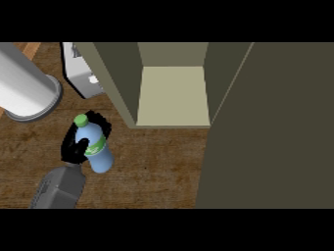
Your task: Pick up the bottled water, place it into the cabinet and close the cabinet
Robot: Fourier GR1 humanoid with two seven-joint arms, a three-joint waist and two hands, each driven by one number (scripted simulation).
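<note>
The black left hand (pixel 72 146) had its fingers curled round the clear blue plastic water bottle with a green cap (pixel 99 149), at the left part of the brown wooden counter (pixel 155 166). The bottle's long axis ran from the cap, the farther end, to the base. The open olive cabinet (pixel 119 78) lay near, to the right and beyond. On its pale shelf (pixel 173 95) nothing showed. The right hand was out of view.

A dark brown wooden worktop (pixel 155 166) is shown. At its upper left a large pale cylinder (pixel 17 78) is stood. A white boxy appliance (pixel 79 73) is set just beside it. To the right an olive cabinet (pixel 173 93) is placed, with its door (pixel 285 127) swung open.
</note>
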